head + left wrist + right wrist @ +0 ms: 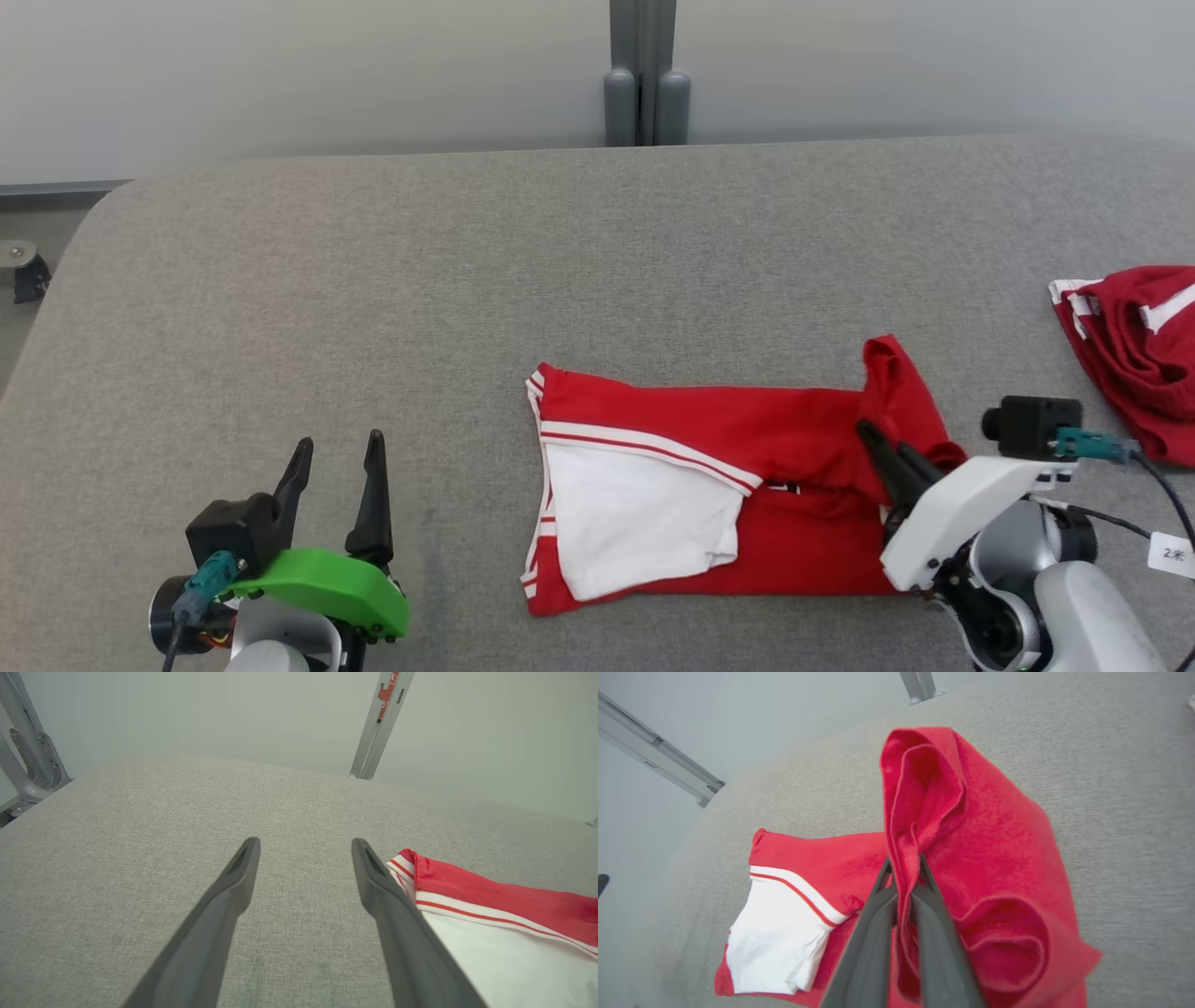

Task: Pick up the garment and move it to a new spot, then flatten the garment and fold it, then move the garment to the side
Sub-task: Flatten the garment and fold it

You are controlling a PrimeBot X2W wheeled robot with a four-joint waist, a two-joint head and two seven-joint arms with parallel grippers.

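Red-and-white cloth garment lies part-folded; our right gripper pinches its raised end, left gripper wide; side-move remains.

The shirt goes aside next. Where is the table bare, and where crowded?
Bare: the left half of the table, from the shirt out past the open left fingers, and the far strip behind the shirt. Crowded: the right end, where the right fingers, shut on the shirt, sit near a second red garment.
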